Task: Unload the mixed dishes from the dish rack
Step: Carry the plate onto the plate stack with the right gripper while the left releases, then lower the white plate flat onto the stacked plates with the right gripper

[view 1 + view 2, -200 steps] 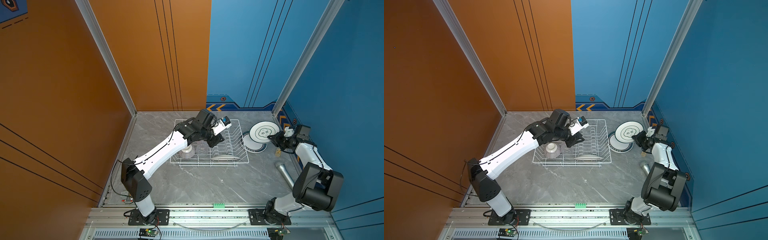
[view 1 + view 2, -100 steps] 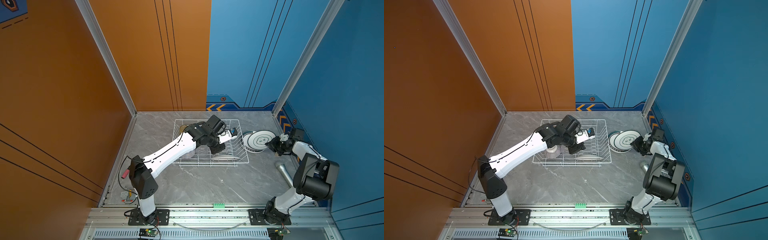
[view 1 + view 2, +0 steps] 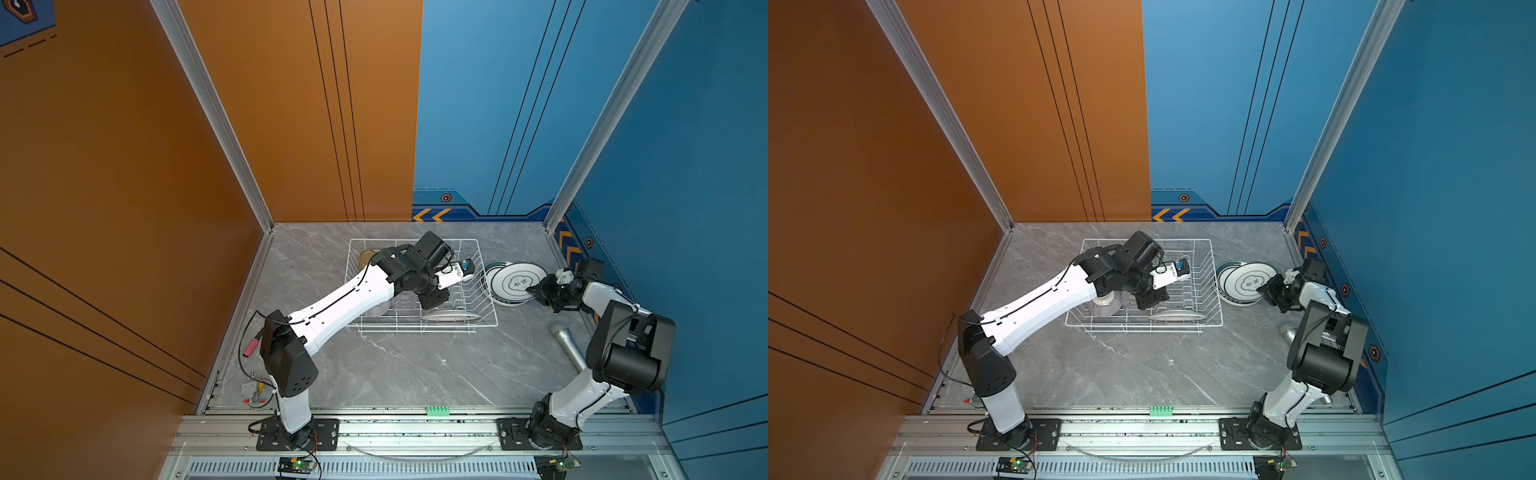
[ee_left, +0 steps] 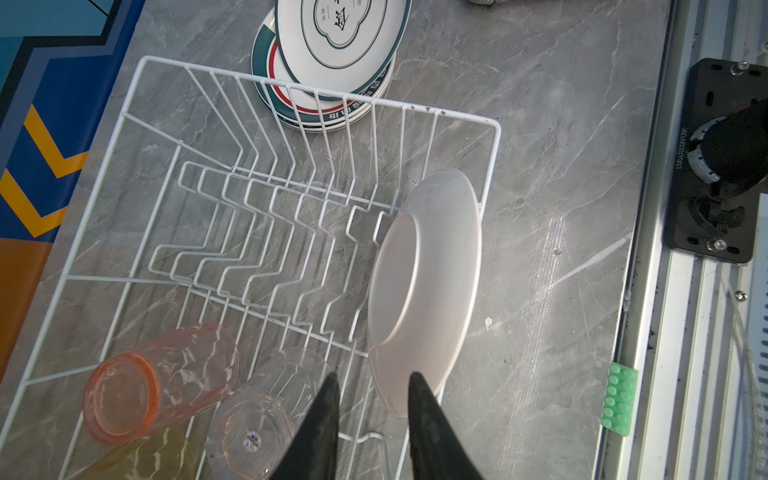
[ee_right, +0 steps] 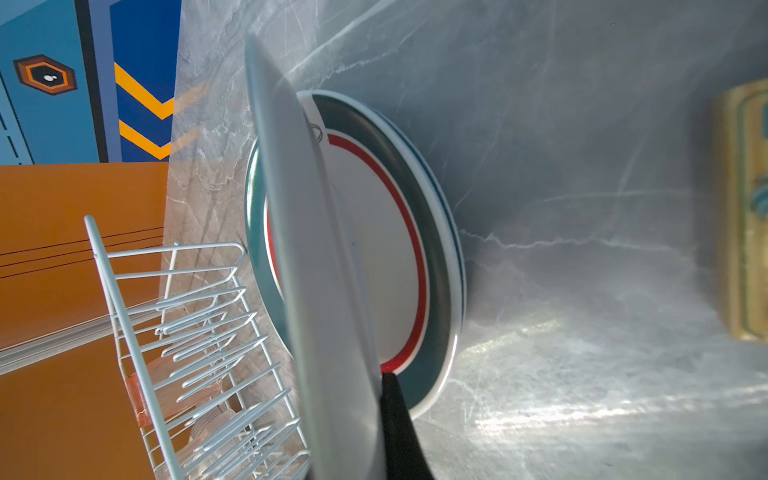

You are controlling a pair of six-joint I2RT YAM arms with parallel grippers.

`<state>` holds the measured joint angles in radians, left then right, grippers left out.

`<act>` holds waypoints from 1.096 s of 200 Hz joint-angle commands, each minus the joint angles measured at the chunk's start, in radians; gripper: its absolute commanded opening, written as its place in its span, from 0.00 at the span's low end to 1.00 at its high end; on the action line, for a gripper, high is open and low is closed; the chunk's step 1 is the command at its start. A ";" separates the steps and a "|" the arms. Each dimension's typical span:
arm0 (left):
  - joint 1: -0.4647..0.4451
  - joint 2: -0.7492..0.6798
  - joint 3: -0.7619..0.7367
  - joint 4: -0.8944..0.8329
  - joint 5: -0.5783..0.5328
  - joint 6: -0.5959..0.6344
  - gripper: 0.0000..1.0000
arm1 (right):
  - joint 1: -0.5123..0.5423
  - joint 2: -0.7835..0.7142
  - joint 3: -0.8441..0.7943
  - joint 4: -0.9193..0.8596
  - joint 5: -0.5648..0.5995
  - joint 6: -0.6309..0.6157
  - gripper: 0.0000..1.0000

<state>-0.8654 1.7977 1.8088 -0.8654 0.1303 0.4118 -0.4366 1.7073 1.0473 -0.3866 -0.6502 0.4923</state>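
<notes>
The white wire dish rack (image 3: pixel 415 328) (image 3: pixel 1142 328) (image 4: pixel 174 64) holds one plate (image 4: pixel 428 282) (image 3: pixel 451 316) standing in its end slot. Pink (image 4: pixel 158 378), clear (image 4: pixel 257 424) and yellow (image 4: pixel 145 457) tumblers lie in it, and the ribbed bowl (image 3: pixel 378 307) sits partly under my left arm. My left gripper (image 4: pixel 372 380) (image 3: pixel 436 297) is part open above the rack. My right gripper (image 3: pixel 536 291) (image 3: pixel 1266 291) is shut on the edge of another plate (image 3: pixel 517 282) (image 5: pixel 307 249), tilted over a plate stack (image 5: pixel 432 249) (image 4: pixel 270 83) beside the rack. Only one finger (image 5: pixel 395 407) shows.
A silver microphone (image 3: pixel 567 345) (image 3: pixel 1287 330) lies on the grey table by my right arm. A green block (image 3: pixel 437 411) sits at the front edge. Walls close in the back and both sides.
My left arm has come down a little above the rack. My right gripper has brought its plate down from a raised tilt to just over the stack.
</notes>
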 commanded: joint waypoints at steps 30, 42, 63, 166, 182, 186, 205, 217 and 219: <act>-0.011 0.015 0.032 -0.025 -0.017 0.018 0.30 | 0.007 0.044 0.024 -0.112 0.020 -0.062 0.18; -0.011 0.015 0.030 -0.025 -0.019 0.019 0.30 | 0.007 0.050 0.027 -0.127 0.024 -0.068 0.18; -0.011 0.016 0.030 -0.025 -0.021 0.019 0.30 | 0.006 0.062 0.030 -0.150 0.033 -0.079 0.19; -0.011 0.017 0.026 -0.031 -0.040 0.022 0.30 | 0.012 0.103 0.048 -0.205 0.074 -0.118 0.33; -0.012 0.017 0.024 -0.031 -0.041 0.024 0.30 | 0.015 0.110 0.050 -0.206 0.080 -0.118 0.35; -0.010 0.017 0.024 -0.032 -0.042 0.024 0.30 | 0.016 0.111 0.051 -0.206 0.080 -0.118 0.36; -0.010 0.017 0.022 -0.032 -0.043 0.024 0.30 | 0.021 0.121 0.057 -0.206 0.090 -0.118 0.39; -0.010 0.017 0.023 -0.032 -0.046 0.024 0.30 | 0.025 0.126 0.062 -0.210 0.097 -0.119 0.42; -0.010 0.018 0.023 -0.034 -0.047 0.024 0.30 | 0.025 0.126 0.065 -0.210 0.099 -0.120 0.42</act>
<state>-0.8654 1.8030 1.8088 -0.8661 0.1040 0.4229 -0.4244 1.8088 1.0904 -0.5495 -0.5980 0.3912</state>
